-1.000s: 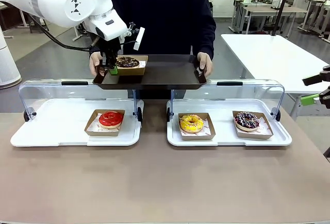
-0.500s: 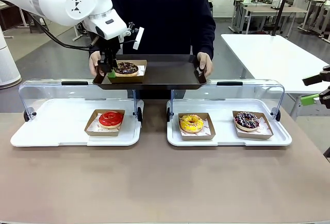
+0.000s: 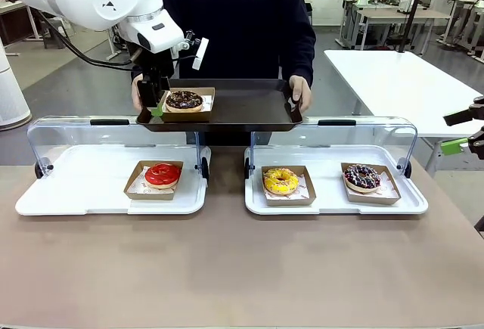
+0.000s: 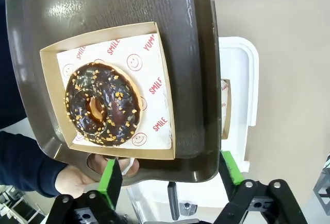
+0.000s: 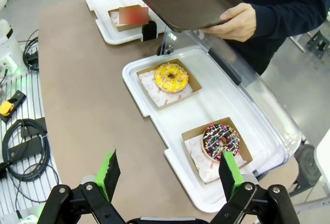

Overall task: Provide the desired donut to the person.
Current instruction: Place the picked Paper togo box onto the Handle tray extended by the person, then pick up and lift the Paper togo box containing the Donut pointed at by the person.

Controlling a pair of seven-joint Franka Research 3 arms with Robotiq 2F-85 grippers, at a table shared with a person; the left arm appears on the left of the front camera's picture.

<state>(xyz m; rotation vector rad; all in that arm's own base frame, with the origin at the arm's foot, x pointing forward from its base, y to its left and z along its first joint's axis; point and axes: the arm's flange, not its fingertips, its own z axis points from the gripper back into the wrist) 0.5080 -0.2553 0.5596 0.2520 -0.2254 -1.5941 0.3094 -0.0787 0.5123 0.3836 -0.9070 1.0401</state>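
Left gripper (image 3: 156, 104) hangs over the 9 o'clock end of the dark tray (image 3: 242, 111), just beside the carton (image 3: 200, 105). Its pads are spread wide and pinch nothing. In the left wrist view the green pads stand far apart at 6 o'clock, with the tray rim between them; contact with the rim can't be told. The chocolate donut (image 3: 184, 100), topped with nut bits, sits in the carton on smile-print paper, and the carton rests flat on the tray at its 9 o'clock end. The person (image 3: 234, 19) stands at the far side in a black sweatshirt and holds the tray level above the lids, one hand (image 3: 299, 91) on the 3 o'clock end and the other partly hidden behind the left gripper. The right gripper (image 5: 169, 175) is well apart at the 3 o'clock edge of the front view, off the table (image 3: 227, 268), with its pads spread wide and nothing between them. Below it in the right wrist view is the right white tray (image 3: 333, 206), which holds a yellow donut (image 3: 280, 181) at 9 o'clock and a sprinkled chocolate donut (image 3: 362, 176) at 3 o'clock, each in its own carton. The left white tray (image 3: 83, 185) holds a red donut (image 3: 162, 174) in a carton near its 3 o'clock side. Both clear lids (image 3: 113, 128) stand raised at 12 o'clock.
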